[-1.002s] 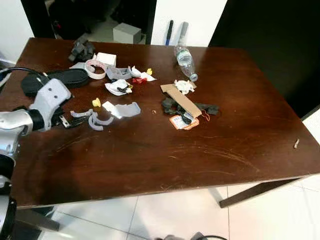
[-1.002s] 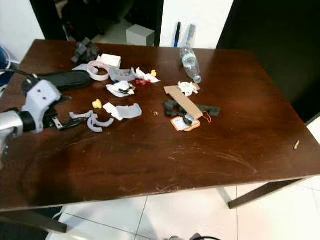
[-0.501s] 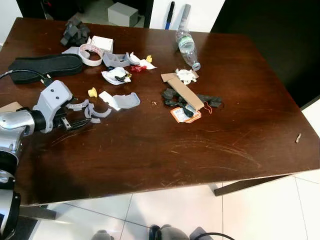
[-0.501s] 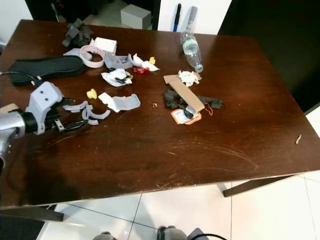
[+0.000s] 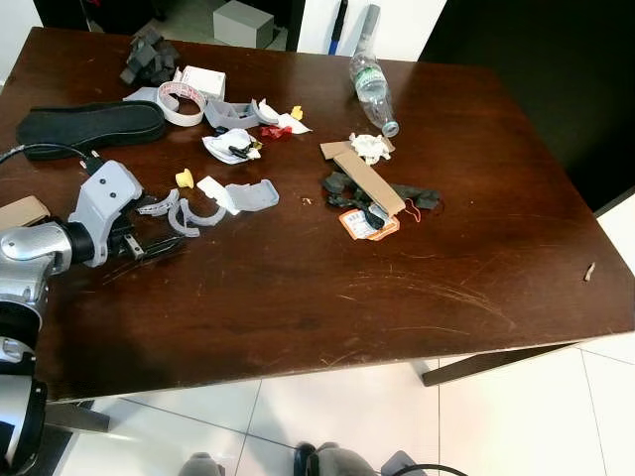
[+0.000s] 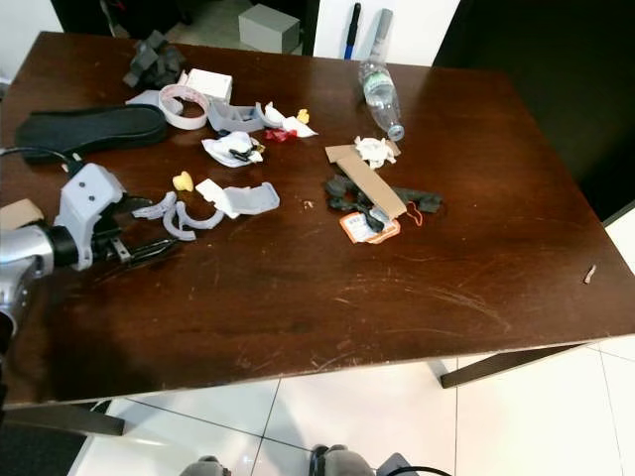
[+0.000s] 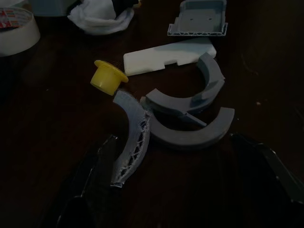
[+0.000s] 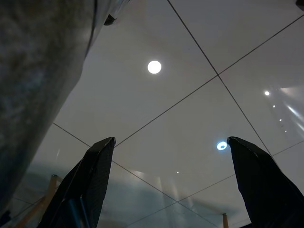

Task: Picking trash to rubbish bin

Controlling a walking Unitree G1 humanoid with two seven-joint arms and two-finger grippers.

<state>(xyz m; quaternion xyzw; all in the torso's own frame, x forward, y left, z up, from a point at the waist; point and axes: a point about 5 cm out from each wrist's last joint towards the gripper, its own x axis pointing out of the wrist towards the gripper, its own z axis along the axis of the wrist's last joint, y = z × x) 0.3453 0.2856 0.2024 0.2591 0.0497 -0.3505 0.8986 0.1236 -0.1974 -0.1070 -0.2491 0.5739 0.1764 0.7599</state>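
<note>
Grey curved scraps (image 7: 190,118) dim between left gripper (image 5: 149,245) jaws, spread wide, empty, right gripper (image 8: 175,185) likewise.

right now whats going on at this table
The robot's left gripper sits low over the brown table with its fingers open, aimed at a cluster of grey curved plastic pieces beside a small yellow cap. Nothing is grasped yet. More litter, including a plastic bottle and a cardboard strip, lies farther across. The right gripper hangs open over the tiled floor.
</note>
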